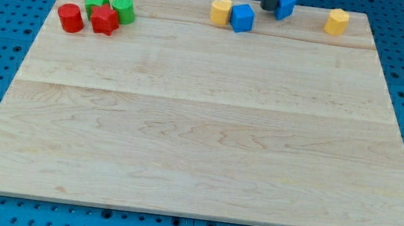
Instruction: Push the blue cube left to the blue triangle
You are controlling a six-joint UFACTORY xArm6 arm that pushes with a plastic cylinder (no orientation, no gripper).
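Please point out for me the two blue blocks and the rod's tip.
blue cube [242, 18], camera view, its front face.
blue triangle [285, 6], camera view, its visible right part beside the rod.
my tip [268, 8], camera view, the rod's very end.

Pale matt wooden board [200, 128], visible grain.

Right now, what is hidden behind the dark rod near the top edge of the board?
Behind my tip sits a blue block; only its right part shows. Its left side is covered by the rod, so its shape is unclear. The blue cube and a yellow block stand left, uncovered.
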